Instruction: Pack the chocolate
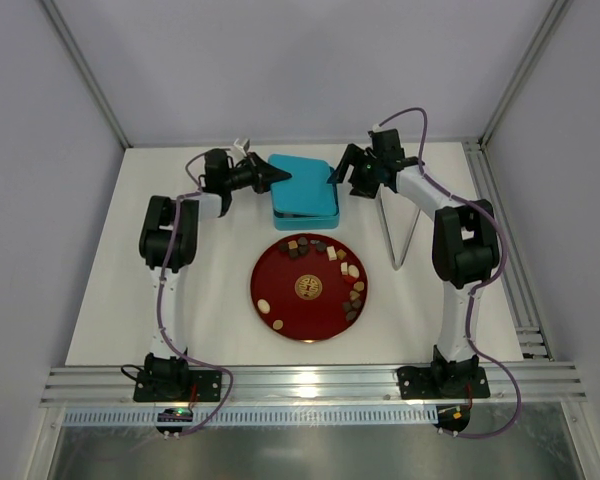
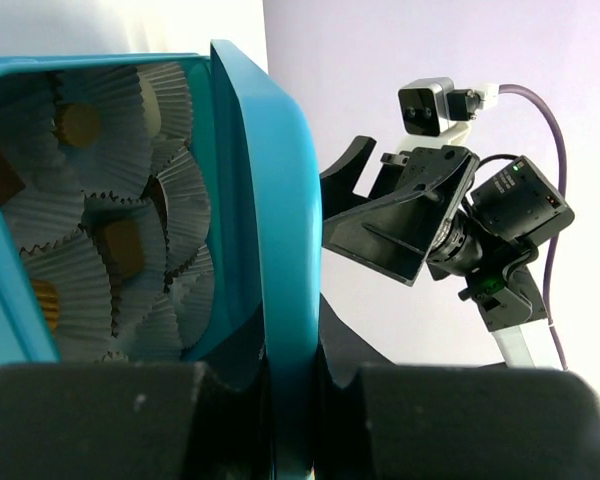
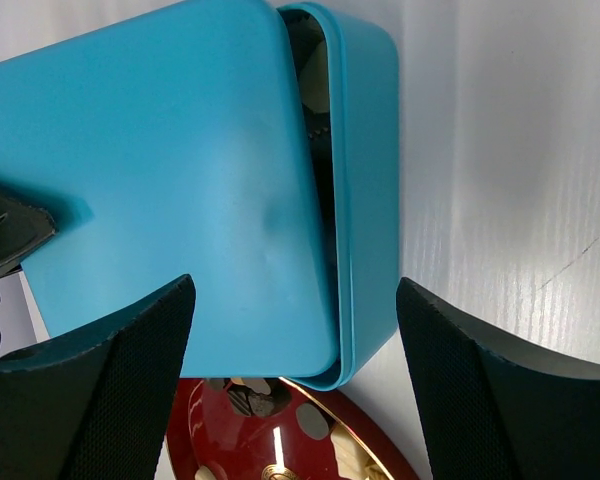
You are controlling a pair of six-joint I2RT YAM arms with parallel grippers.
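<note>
– chocolate (image 1: 343, 268) first: where does it lie against the fingers?
– most of it is on the red plate (image 1: 290, 285) at mid-table, nearer the arm bases than either gripper and well apart from both. a few pieces sit in the white paper cups (image 2: 70, 200) inside the teal tin (image 3: 365, 200), just beside the left gripper (image 2: 290, 400).
– what has that gripper got?
– its fingers are pinched tight on the left edge of the lid (image 3: 180, 170). the lid lies askew over the tin, and the tin's right rim shows past it.
– and the right gripper (image 3: 295, 290)?
– spread wide, holding nothing, with one finger to each side of the tin's near right corner. whether it touches the tin i cannot tell.
– how does the chocolate look?
– small bites in dark brown, light brown and cream, and they are square, round and oval. on the plate they run in an arc along the far and right rim, with a couple at the near left.
– anything hard to read?
– the lid hides most of the tin's inside. the left wrist view shows many cups, among them one with a round tan piece and one with a brown square. the right wrist view cuts the plate off at its lower edge.
</note>
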